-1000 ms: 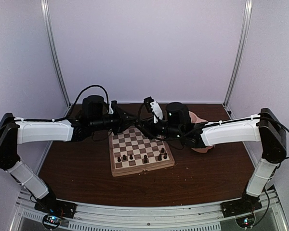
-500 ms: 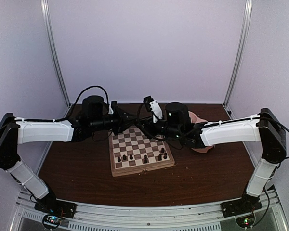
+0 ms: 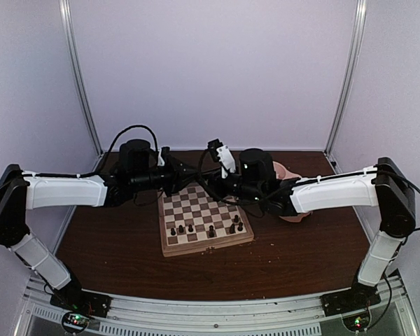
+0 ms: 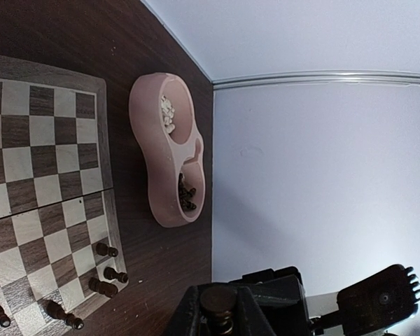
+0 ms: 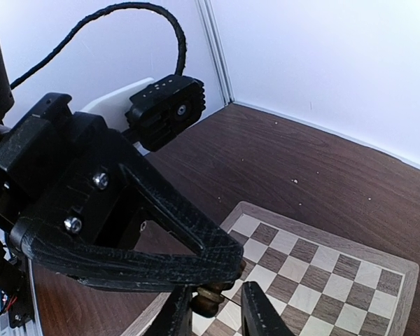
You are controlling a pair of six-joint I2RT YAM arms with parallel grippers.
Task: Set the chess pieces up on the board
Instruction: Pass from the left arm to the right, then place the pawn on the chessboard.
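We find the left hand pinching one dark chess piece above the far edge of the board. The right hand stands spread, its fingers flanking the same piece, with a gap showing on one side. Other dark pieces stand on the board's near rows. More lie in the pink double bowl on the table.
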